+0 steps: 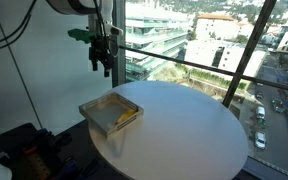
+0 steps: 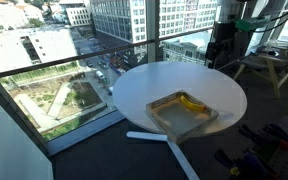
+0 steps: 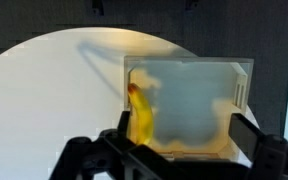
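Note:
A shallow wooden tray [image 1: 96,113] [image 2: 162,118] [image 3: 240,78] sits at the edge of a round white table [image 1: 184,125] [image 2: 174,82] [image 3: 54,80]. A yellow banana [image 1: 125,118] [image 2: 192,103] [image 3: 141,118] lies inside it along one wall. My gripper [image 1: 102,62] [image 2: 224,50] [image 3: 182,138] hangs high above the tray, open, with nothing between its dark fingers [image 3: 246,130]. In the wrist view the tray and banana lie straight below the jaws.
Tall windows [image 1: 194,30] [image 2: 74,40] with black frames run behind the table, the city far below. A wooden stool [image 2: 269,68] stands beyond the table. Dark equipment [image 1: 24,150] [image 2: 259,150] sits on the floor near the tray side.

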